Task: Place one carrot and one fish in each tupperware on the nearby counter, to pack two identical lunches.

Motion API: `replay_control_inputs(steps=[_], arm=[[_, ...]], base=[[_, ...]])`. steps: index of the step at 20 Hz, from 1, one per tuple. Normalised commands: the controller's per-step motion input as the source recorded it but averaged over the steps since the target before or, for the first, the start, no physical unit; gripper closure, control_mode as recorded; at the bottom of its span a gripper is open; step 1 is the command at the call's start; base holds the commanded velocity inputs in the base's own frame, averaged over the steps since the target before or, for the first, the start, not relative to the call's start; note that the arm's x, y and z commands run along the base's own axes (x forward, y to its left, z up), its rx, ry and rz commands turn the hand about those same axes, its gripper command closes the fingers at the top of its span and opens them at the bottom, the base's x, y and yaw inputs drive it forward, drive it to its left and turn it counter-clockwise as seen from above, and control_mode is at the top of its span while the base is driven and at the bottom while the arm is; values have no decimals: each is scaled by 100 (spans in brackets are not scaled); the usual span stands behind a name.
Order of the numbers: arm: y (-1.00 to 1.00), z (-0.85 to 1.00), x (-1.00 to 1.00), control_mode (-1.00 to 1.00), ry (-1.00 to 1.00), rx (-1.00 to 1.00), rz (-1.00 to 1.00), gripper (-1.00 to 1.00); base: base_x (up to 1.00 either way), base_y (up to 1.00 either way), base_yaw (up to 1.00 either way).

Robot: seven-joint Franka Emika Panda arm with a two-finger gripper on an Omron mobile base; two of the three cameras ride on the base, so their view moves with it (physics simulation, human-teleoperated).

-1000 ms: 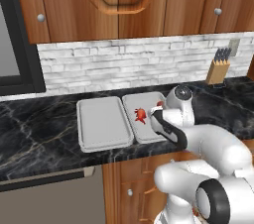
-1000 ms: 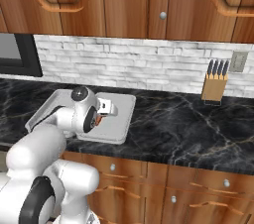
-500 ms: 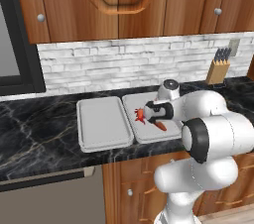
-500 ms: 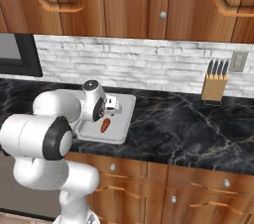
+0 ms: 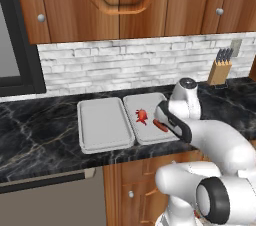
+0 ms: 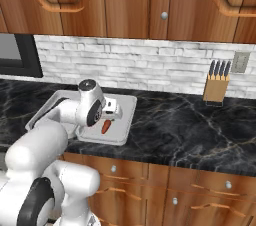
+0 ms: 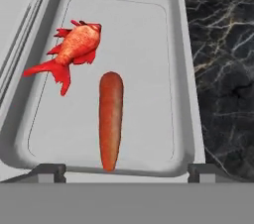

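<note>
Two light-grey tupperware trays sit side by side on the black marble counter (image 5: pixel 45 140). The left tupperware (image 5: pixel 102 126) holds nothing. In the right tupperware (image 5: pixel 148 136) (image 7: pixel 191 109) (image 6: pixel 125 131) a bright red fish (image 5: pixel 141 115) (image 7: pixel 74 49) lies beside a red-orange carrot (image 5: pixel 160 126) (image 7: pixel 110 119) (image 6: pixel 105 127). My gripper (image 7: pixel 126 171) (image 5: pixel 162 116) (image 6: pixel 113 111) hovers just above the carrot's near end, open, its fingertips (image 7: pixel 47 171) wide apart and holding nothing. The carrot lies flat on the tray floor, apart from the fish.
A wooden knife block (image 5: pixel 220 70) (image 6: pixel 216 87) stands at the back right of the counter against the white brick wall. Brown wooden cabinets hang above and run below. A dark appliance (image 5: pixel 10 45) sits at the far left.
The jaws have gone from nearly shut to wide open, and the carrot now lies loose in the right tray beside the fish. The arm has its elbow in roughly the same place as before.
</note>
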Motion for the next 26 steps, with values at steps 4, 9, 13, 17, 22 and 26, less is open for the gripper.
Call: replay_control_inputs(steps=[4, 9, 13, 17, 22, 26], arm=[[-1, 91, -100, -100, -24, -1, 0, -100], [0, 99, -100, -100, -24, -4, 0, -100], [0, 49, -75, 100, -4, -4, 0, -100], [0, 0, 0, 100, 0, 0, 0, -100], [0, 0, 0, 100, 0, 0, 0, -100], [0, 0, 0, 100, 0, 0, 0, -100]], base=[[0, 0, 0], [0, 0, 0], [-25, -3, 0], [-86, -80, 0], [-39, -100, 0], [-28, -100, -1]])
